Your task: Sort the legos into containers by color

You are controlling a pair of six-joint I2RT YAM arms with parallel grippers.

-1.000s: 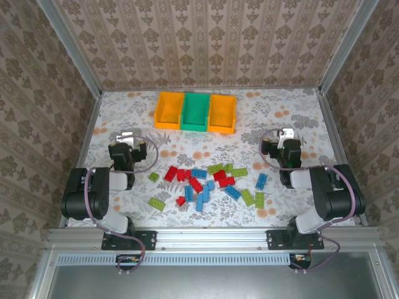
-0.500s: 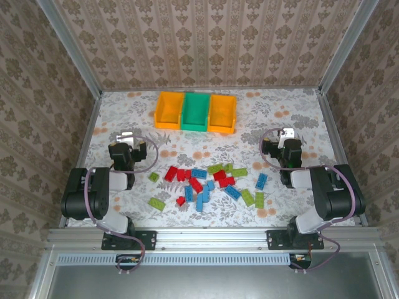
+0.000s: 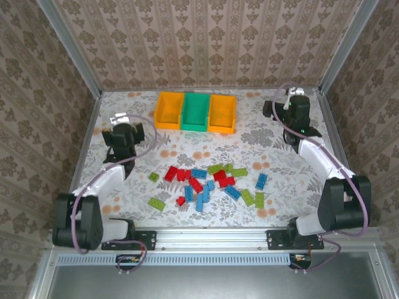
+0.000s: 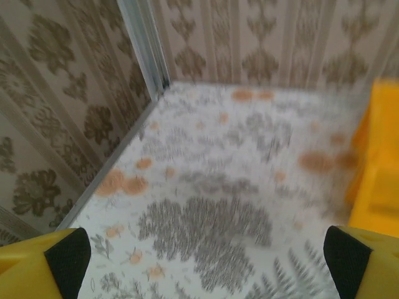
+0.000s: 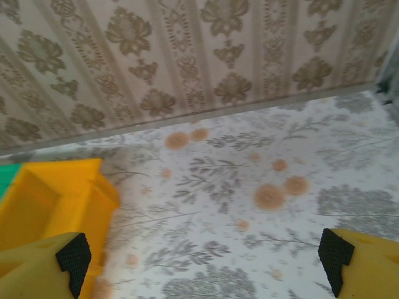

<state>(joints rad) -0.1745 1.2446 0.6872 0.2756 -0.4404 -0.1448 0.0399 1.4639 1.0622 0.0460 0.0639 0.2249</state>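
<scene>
The legos lie scattered in the middle of the table: red ones [image 3: 171, 173], blue ones [image 3: 199, 173] and light green ones [image 3: 156, 202]. The containers stand in a row at the back: an orange bin [image 3: 168, 110], a green bin [image 3: 196, 111] and a second orange bin [image 3: 222, 113]. My left gripper [image 3: 123, 132] hovers left of the bins, open and holding nothing [image 4: 209, 261]; the left orange bin [image 4: 377, 162] shows at its right. My right gripper [image 3: 288, 112] hangs right of the bins, open and holding nothing [image 5: 206, 255], with the right orange bin [image 5: 50, 199] at its left.
Patterned walls with metal corner posts [image 3: 84, 68] close the table on three sides. The far left corner [image 4: 159, 87] lies ahead of the left gripper. The back wall [image 5: 187, 75] stands close in front of the right gripper.
Both arms have stretched away from the near edge toward the back; the right gripper travelled furthest, up beside the right orange bin. The legos and bins have not moved.
</scene>
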